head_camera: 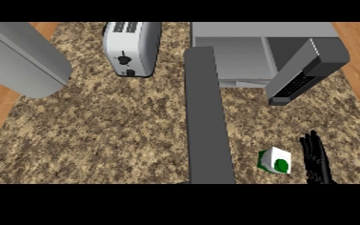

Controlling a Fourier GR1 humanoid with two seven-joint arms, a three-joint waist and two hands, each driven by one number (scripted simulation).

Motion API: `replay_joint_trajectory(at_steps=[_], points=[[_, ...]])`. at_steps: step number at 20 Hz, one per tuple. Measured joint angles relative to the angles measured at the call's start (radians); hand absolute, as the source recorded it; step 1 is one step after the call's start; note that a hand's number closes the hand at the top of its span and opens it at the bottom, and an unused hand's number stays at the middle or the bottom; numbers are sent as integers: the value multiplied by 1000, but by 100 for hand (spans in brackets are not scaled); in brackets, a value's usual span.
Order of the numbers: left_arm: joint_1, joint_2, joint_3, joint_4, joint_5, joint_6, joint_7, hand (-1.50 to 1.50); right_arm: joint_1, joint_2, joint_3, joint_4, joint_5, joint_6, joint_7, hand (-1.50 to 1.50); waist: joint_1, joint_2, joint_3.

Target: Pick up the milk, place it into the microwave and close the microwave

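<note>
The right hand shows at the lower right of the head view, its black fingers straight and held upward, spread a little and holding nothing. Just beside it, on its thumb side toward the middle of the view, the milk stands on the speckled table: a small white carton with green faces and a green round mark, close to the fingers but apart from them. Beyond the hand, farther up the table, the microwave sits with its cavity exposed, and its dark keypad panel stands at the right of its front, above the hand's fingertips. Past the milk from the hand, the microwave's open door, seen from above as a long grey bar, runs from the lower edge up to the microwave's front. Well away across the table stands a silver toaster, and farther still a large grey rounded body at the table's edge.
</note>
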Motion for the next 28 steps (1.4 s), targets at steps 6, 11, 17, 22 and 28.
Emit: replay_joint_trajectory(at_steps=[6,11,17,22,28], points=[[22,-27,17,-26,5,-33,2,-150,-22,-13,-76,168,-50,47,-126,-150,1,0,0],[21,-40,41,-24,20,-57,11,-150,-65,-16,-118,309,-74,88,-213,-150,1,0,0],[4,-53,65,-16,16,-83,19,-150,-157,-19,-160,495,-66,105,-307,-150,1,0,0],[30,-77,86,-48,32,-109,29,-150,-239,-33,-210,662,-64,113,-392,-150,4,0,0],[31,-90,111,-32,46,-150,32,-150,-351,-40,-249,834,-50,100,-461,-150,4,1,0]])
